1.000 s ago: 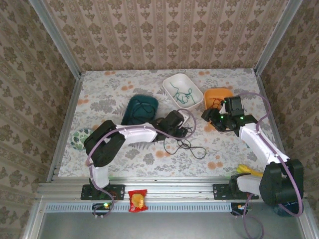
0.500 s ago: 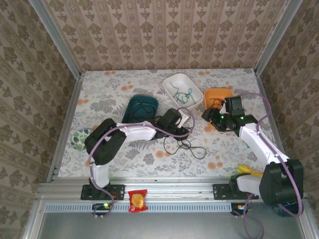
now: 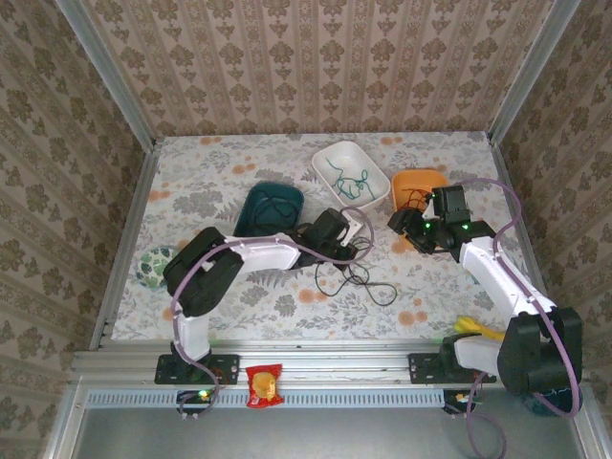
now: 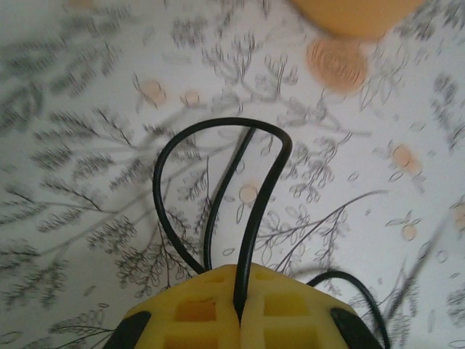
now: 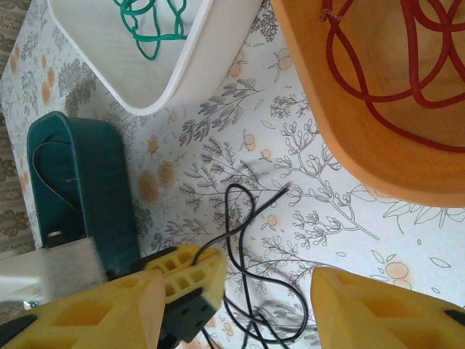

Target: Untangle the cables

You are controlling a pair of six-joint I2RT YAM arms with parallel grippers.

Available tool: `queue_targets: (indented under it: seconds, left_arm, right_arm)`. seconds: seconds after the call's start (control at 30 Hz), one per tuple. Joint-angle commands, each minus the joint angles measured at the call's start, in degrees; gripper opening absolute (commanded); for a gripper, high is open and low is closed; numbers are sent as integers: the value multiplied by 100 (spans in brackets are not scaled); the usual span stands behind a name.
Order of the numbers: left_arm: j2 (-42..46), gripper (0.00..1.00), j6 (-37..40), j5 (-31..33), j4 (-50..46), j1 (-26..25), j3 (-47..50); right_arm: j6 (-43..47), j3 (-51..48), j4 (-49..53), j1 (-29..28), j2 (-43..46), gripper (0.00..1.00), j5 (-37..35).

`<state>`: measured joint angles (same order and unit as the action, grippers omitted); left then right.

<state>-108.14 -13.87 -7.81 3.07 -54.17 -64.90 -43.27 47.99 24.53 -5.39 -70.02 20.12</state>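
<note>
Left hand (image 4: 240, 292) pinching black cable (image 4: 263, 182) barely moved, likely bound for teal tray (image 3: 241, 218); right hand (image 3: 403, 229) spread wide.

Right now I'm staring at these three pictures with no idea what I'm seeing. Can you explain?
Two robot arms stand at a table's edge. One picture is from overhead; the other two come from a camera on each wrist. The left gripper pinches a black cable that lies looped on the flowery table. The right gripper is open, holding nothing. Farther back, a teal dish holds a black wire, a white dish a green wire, an orange dish a red wire.
</note>
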Motion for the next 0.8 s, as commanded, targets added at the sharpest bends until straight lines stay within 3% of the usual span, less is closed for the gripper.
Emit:
queue_targets:
  seconds: [0.0, 0.23, 0.43, 0.6, 0.77]
  left_arm:
    - [759, 0, 119, 370, 177, -22, -10]
    - [2117, 0, 242, 534, 301, 189, 155]
    - [2909, 0, 295, -68, 504, 401, 311]
    - [2910, 0, 290, 277, 285, 399, 427]
    - [2730, 0, -6, 158, 405, 371, 609]
  right_arm:
    - [99, 61, 147, 47, 68, 57, 84]
    - [99, 64, 105, 61, 54, 57, 45]
    - [127, -106, -260, 55, 110, 55, 488]
    - [319, -262, -628, 25, 348, 56, 1144]
    - [553, -421, -1046, -291, 597, 58, 1984]
